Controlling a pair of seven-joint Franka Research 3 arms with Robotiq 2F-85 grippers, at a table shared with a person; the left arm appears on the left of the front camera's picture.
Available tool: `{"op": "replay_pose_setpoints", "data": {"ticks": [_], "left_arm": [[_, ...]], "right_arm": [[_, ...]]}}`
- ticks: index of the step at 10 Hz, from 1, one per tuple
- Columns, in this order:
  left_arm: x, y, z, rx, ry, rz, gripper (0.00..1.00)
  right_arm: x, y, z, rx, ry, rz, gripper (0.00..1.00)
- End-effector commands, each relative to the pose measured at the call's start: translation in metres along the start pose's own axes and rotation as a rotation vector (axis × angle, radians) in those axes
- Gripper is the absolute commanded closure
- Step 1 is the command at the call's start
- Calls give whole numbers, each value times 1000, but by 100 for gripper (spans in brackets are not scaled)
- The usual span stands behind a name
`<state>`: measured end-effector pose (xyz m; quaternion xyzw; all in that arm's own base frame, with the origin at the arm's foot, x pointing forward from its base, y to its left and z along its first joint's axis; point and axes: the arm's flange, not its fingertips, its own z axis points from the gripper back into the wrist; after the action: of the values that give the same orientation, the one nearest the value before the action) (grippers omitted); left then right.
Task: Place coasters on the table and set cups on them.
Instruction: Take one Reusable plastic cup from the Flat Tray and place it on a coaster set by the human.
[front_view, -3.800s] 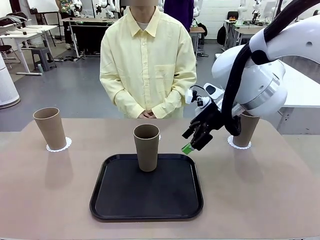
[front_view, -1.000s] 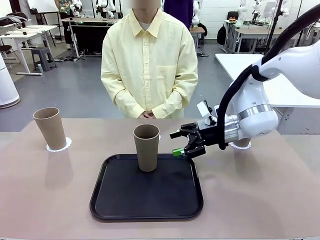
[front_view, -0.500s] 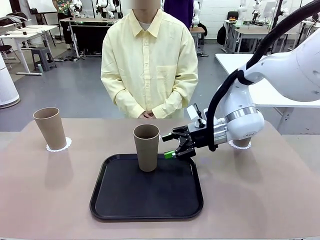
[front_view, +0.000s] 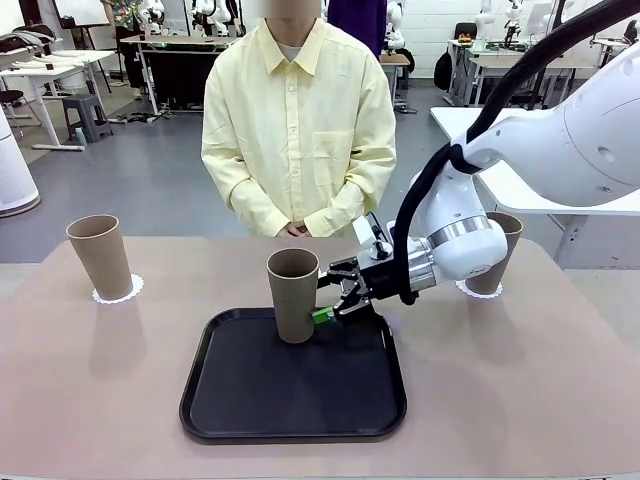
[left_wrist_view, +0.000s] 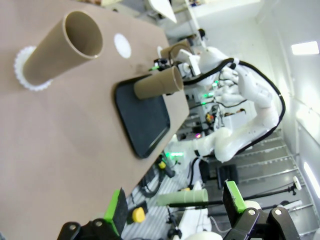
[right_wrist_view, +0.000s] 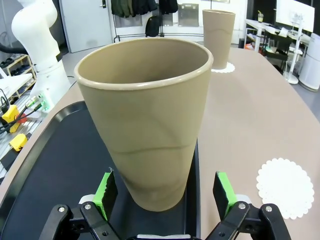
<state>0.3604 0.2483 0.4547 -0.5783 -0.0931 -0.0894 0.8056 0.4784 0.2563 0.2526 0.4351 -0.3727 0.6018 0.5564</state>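
Three grey-brown cups are in view. The left cup (front_view: 100, 256) stands on a coaster (front_view: 119, 293). The right cup (front_view: 498, 252) stands on another coaster (front_view: 476, 291), partly behind my right arm. The middle cup (front_view: 293, 295) (right_wrist_view: 145, 125) stands on the black tray (front_view: 293, 385). My right gripper (front_view: 326, 298) (right_wrist_view: 164, 192) is open, its green pads on either side of this cup's lower part without pressing it. A bare coaster (right_wrist_view: 285, 187) (left_wrist_view: 122, 45) lies on the table (front_view: 520, 400) just beyond the tray. My left gripper (left_wrist_view: 175, 205) is open and holds nothing, high off the table's left end.
A person in a pale yellow shirt (front_view: 298, 120) stands at the far side with hands clasped, off the table. The tray's raised rim (right_wrist_view: 30, 150) runs around the middle cup. Beige tabletop lies bare in front of and beside the tray.
My right gripper has travelled left from near the right cup to the middle cup and now straddles its lower part, still open. The cups and the person have not moved.
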Motion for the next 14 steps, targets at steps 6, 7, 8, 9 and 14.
{"op": "replay_pose_setpoints", "data": {"ticks": [6, 7, 8, 9, 14], "left_arm": [[0, -2, 1, -2, -3, 6, 0], [0, -2, 1, -2, -3, 6, 0], [0, -2, 1, -2, -3, 6, 0], [0, -2, 1, -2, -3, 6, 0], [0, -2, 1, -2, -3, 6, 0]], "right_arm": [[1, -6, -11, 35, 19, -22, 0], [2, -6, -13, 41, 18, -20, 0], [3, -6, -16, 49, 15, -21, 0], [4, -6, -18, 54, 15, -22, 0], [13, -9, -38, 84, 17, -7, 0]]}}
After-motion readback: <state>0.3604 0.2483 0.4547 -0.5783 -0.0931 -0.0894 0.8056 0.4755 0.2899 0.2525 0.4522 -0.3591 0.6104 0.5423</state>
